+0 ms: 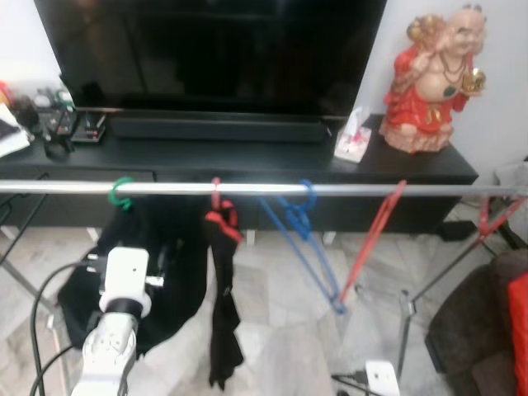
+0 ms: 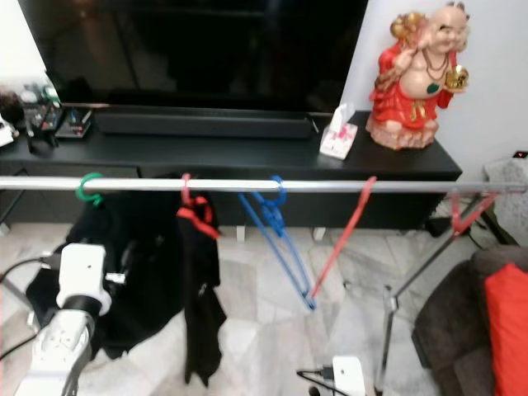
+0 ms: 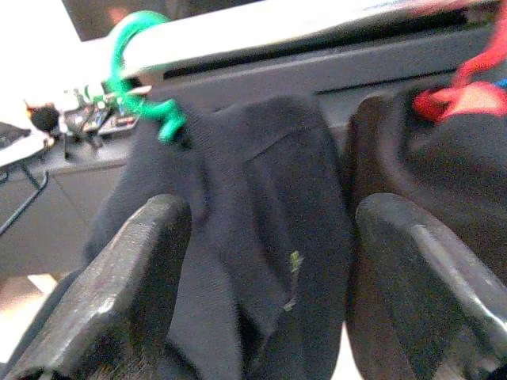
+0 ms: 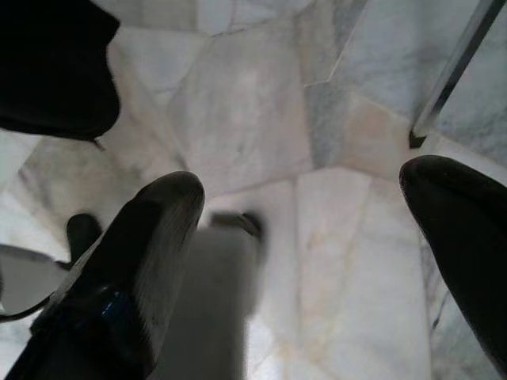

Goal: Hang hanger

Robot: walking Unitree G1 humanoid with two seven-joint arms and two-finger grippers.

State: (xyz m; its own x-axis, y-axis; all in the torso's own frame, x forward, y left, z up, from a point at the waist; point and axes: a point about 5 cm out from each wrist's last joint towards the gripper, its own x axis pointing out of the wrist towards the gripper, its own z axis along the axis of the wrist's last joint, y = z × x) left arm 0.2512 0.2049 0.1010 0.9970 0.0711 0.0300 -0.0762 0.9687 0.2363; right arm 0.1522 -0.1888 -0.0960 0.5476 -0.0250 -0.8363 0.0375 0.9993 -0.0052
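A white and silver robot arm

The left arm (image 1: 122, 309) has a boxy white wrist, black cables and thick black fingers (image 3: 119, 293).

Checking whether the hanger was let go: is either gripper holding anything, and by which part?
Nothing is held. The left gripper is open facing the dark garment on the green hanger; the right gripper is open over the floor.

marble floor (image 1: 280, 313), black TV cabinet (image 1: 247, 161)

A silver rail (image 1: 346, 190) is carrying green (image 1: 120, 193), red (image 1: 221, 216), blue (image 1: 299, 216) and red (image 1: 375, 235) hangers; black garments (image 1: 177, 264) are draping, over seemingly pale marbled floor (image 1: 280, 330).
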